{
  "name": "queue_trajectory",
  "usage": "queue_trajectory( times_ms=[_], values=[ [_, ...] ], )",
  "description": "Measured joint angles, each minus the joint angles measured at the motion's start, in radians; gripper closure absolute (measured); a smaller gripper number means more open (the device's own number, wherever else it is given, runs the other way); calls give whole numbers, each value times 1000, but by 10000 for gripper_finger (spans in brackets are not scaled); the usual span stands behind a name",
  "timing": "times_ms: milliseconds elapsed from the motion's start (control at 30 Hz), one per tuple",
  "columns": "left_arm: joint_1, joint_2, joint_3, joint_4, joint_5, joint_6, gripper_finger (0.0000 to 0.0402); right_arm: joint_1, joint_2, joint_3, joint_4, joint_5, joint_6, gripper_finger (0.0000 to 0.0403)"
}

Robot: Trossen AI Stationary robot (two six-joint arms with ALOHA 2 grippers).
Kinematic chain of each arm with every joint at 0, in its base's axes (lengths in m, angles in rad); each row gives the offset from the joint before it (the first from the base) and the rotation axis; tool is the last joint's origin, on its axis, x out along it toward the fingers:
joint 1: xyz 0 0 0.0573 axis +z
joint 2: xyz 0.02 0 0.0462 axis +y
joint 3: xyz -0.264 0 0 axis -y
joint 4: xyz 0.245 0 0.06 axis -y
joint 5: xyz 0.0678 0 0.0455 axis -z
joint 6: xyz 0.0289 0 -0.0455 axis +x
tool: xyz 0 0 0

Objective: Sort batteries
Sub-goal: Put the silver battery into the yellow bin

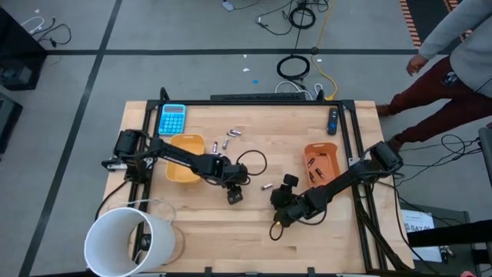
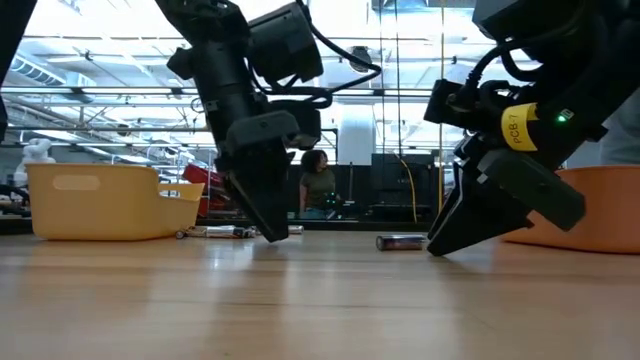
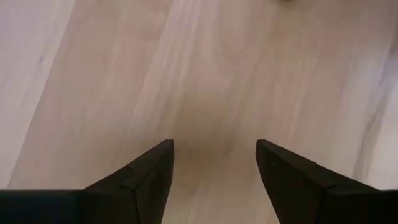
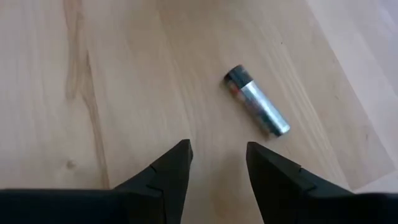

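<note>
A grey concrete floor strewn with cables surrounds a pale wooden table (image 1: 254,238), and a person in a grey top and dark red trousers (image 1: 446,61) stands past its far right corner. The largest thing on the table is a white cylindrical bucket (image 1: 127,240) at the near left corner. Next come a yellow plastic tray (image 1: 183,160) on the left side and an orange plastic tray (image 1: 323,163) on the right, which holds a few small dark cells. A blue calculator (image 1: 172,118) lies just beyond the yellow tray.

The left gripper (image 1: 234,194) hangs low over bare wood near the table's middle, its two dark fingers (image 3: 140,180) spread apart and holding nothing. The right gripper (image 1: 278,217) is also low over the wood, a little nearer the front edge, its fingers (image 4: 165,177) parted and empty.

A silvery-grey cylindrical battery with a dark end (image 4: 256,100) lies on the wood just ahead of the right gripper, between the two grippers and not touched by either. A few more loose batteries (image 1: 227,139) lie scattered on the table beyond the yellow tray's right end.
</note>
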Motion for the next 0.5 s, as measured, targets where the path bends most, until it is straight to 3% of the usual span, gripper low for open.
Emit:
queue_trajectory(
  times_ms=[233, 333, 500],
  values=[
    [0, 0, 0, 43, -14, 14, 164, -1, -19, 15, -43, -29, -12, 250],
    [-1, 0, 0, 140, -80, 92, 164, -1, -48, 30, -114, -55, -10, 250],
    [12, 0, 1, 255, -132, 165, 159, 7, -71, 33, -98, 2, 24, 250]
  ],
)
